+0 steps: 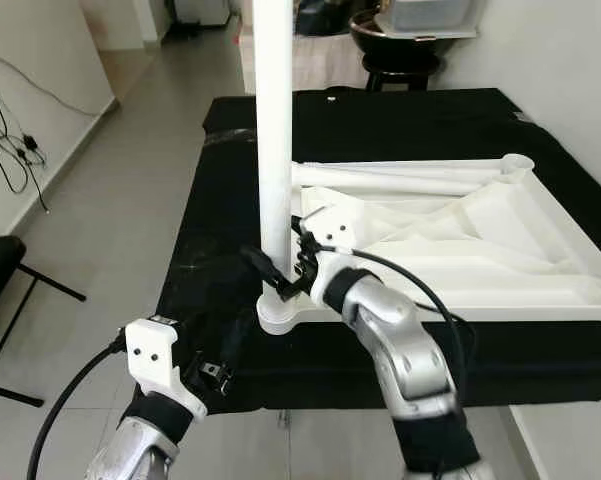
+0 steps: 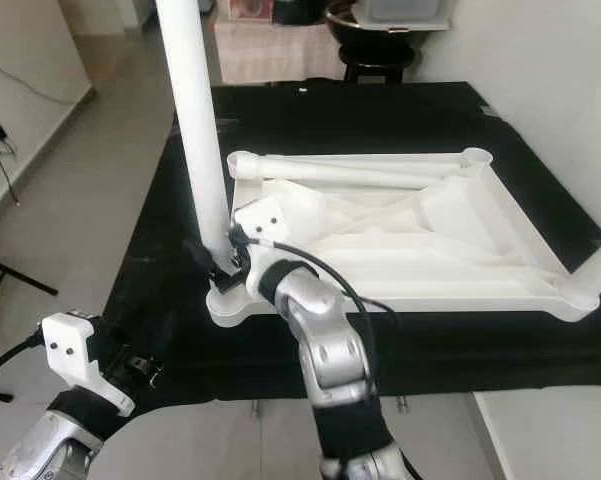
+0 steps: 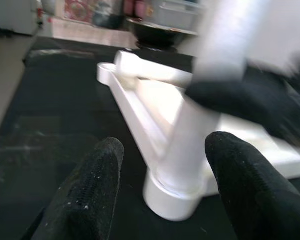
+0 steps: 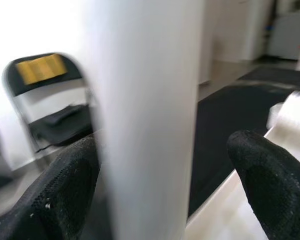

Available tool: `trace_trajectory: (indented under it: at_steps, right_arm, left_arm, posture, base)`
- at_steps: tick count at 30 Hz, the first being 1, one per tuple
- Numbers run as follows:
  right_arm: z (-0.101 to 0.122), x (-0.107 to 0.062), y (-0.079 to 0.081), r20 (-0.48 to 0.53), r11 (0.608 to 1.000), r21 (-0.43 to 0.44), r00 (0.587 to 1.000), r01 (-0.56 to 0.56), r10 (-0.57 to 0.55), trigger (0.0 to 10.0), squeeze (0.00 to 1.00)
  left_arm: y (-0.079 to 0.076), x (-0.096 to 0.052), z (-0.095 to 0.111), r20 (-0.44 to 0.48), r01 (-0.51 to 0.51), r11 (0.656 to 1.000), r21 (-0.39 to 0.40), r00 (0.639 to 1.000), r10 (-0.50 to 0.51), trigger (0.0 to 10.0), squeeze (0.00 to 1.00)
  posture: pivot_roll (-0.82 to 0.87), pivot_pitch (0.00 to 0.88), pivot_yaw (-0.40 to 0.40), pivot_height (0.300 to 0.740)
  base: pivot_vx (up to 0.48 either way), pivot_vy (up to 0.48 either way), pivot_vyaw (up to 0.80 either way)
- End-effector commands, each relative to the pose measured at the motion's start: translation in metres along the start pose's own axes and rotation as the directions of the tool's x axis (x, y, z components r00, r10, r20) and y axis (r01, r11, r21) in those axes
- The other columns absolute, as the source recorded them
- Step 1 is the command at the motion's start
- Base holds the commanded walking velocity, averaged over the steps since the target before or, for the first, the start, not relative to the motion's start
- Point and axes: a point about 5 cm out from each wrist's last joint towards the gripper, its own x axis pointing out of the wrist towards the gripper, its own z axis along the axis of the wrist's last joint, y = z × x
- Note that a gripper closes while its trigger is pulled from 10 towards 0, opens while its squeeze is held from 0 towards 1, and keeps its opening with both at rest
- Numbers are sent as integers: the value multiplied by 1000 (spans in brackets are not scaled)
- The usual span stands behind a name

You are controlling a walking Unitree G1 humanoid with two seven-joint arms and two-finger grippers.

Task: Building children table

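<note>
White table leg, upright centre-left in corner socket of inverted tabletop. Right gripper open around leg's lower part; left gripper released, lower left. Risk: leg tilting, jamming if unseated

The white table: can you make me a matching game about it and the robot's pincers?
Things:
1. upright leg
2. loose leg
3. left pincer
4. right pincer

Places or states:
A. lying flat on the upturned tabletop
B. open, near the black cloth's front edge
C. standing in the corner socket
D. around the upright leg

Pairs: 1-C, 2-A, 3-B, 4-D
</note>
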Motion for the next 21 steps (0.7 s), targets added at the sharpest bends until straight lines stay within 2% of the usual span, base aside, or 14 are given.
trace_trajectory:
  at_steps: [1,3,5,8,10,11,12,13,15,16,17,19,20,21]
  right_arm:
    - [3,-9,6,30,998,-9,998,-55,55,10000,1000]
    - [1,-10,7,27,998,-9,998,-62,62,10000,1000]
    - [-2,-23,5,19,997,-1,997,-74,74,10000,1000]
    - [-3,-29,3,13,998,3,997,-70,70,10000,1000]
    - [-9,-36,-4,-3,1000,17,1000,1,-1,10000,1000]
    - [-12,-38,-12,-9,996,37,997,77,-77,10000,733]
    - [-17,-42,-23,-33,985,53,986,165,-163,10000,0]
    - [-17,-42,-23,-33,985,53,986,165,-163,10000,0]
    - [-30,-51,-43,-93,945,87,947,315,-308,10000,0]
    - [-30,-51,-43,-93,945,87,947,315,-308,10000,0]
    - [-34,-56,-47,-118,932,89,933,352,-341,10000,0]
    - [-48,-67,-60,-193,907,67,897,416,-397,10000,0]
    - [-48,-67,-60,-193,907,67,897,416,-397,10000,0]
    - [-52,-70,-64,-216,899,59,885,433,-412,10000,0]
  left_arm:
    - [3,-1,-5,-11,-23,1000,-4,1000,23,10000,0]
    - [3,-1,-5,-10,-25,1000,-3,1000,25,10000,0]
    - [6,-1,-5,-7,-51,999,16,999,51,10000,0]
    - [7,-1,-5,-7,-69,997,27,998,69,10000,0]
    - [13,-1,-4,2,-121,991,52,993,121,10000,0]
    - [16,0,-4,8,-157,985,71,988,157,10000,0]
    - [19,-1,-4,13,-201,975,97,980,201,10000,0]
    - [19,-1,-4,13,-201,975,97,980,201,10000,0]
    - [24,-7,-6,17,-309,939,153,951,310,10000,0]
    - [24,-7,-6,17,-309,939,153,951,310,10000,0]
    - [25,-10,-7,20,-347,922,170,937,349,10000,0]
    - [30,-20,-11,11,-452,869,202,888,460,10000,0]
    - [30,-20,-11,11,-452,869,202,888,460,10000,0]
    - [31,-23,-13,4,-482,850,213,870,493,10000,0]
  posture:
    - [13,88,15,740]
    - [13,88,15,740]
    - [9,84,20,740]
    - [10,84,19,740]
    - [4,77,16,740]
    - [1,73,13,740]
    - [1,67,6,740]
    - [1,67,6,740]
    - [2,61,-2,740]
    - [2,61,-2,740]
    - [2,61,-2,740]
    - [-11,41,-12,740]
    - [-11,41,-12,740]
    - [-11,41,-12,740]
  base:
    - [0,0,0]
    - [0,0,0]
    - [0,0,0]
    - [0,0,0]
    - [0,0,0]
    - [0,0,0]
    - [0,0,0]
    - [0,0,0]
    - [0,0,0]
    - [0,0,0]
    - [0,0,0]
    - [0,0,0]
    - [0,0,0]
    - [0,0,0]
